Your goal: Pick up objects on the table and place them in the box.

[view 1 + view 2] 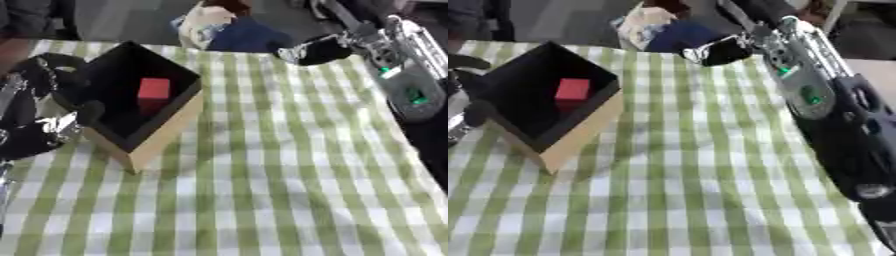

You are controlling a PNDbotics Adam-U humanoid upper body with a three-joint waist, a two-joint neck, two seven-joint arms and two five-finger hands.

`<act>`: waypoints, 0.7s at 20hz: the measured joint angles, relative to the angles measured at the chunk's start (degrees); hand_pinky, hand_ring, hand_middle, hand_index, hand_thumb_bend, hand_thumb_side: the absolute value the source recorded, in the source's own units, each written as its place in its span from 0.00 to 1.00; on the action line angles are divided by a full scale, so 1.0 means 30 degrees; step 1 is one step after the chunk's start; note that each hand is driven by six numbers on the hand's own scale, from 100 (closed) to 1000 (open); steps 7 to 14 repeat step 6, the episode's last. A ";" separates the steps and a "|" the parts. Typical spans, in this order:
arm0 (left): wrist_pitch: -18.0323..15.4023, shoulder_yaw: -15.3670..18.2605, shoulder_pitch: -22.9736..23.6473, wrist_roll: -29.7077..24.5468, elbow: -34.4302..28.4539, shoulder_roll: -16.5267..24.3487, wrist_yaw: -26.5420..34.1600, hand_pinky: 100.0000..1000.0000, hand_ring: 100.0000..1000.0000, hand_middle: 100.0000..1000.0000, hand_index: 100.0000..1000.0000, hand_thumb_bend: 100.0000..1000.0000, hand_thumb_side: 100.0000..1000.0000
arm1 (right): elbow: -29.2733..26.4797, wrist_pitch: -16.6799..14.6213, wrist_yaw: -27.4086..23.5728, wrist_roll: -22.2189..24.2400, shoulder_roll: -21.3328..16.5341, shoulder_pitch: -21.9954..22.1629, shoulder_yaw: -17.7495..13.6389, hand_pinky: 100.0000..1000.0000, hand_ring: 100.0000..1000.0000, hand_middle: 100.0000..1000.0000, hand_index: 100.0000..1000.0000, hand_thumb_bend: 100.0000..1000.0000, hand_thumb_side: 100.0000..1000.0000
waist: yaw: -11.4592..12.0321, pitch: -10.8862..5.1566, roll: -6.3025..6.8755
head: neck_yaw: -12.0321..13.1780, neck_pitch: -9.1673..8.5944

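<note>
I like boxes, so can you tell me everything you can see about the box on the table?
The box is open at the top, with a black inside and tan outer walls that look like cardboard. It sits upright on the green and white checked cloth, at the table's left side, turned so one corner points toward the camera. A small red block lies inside on the bottom. The robot's left hand is in the air over its left side, with dark fingers above the rim.
</note>
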 measured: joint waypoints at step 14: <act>0.0018 0.0117 0.0188 0.0205 0.0176 0.0001 -0.0012 0.73 0.62 0.67 0.73 0.70 0.53 | -0.2858 0.1183 -0.1783 -0.0095 -0.0515 0.2656 -0.0606 0.70 0.81 0.90 0.95 0.28 0.18 | -0.0358 0.0002 0.0138 | 0.0288 0.0001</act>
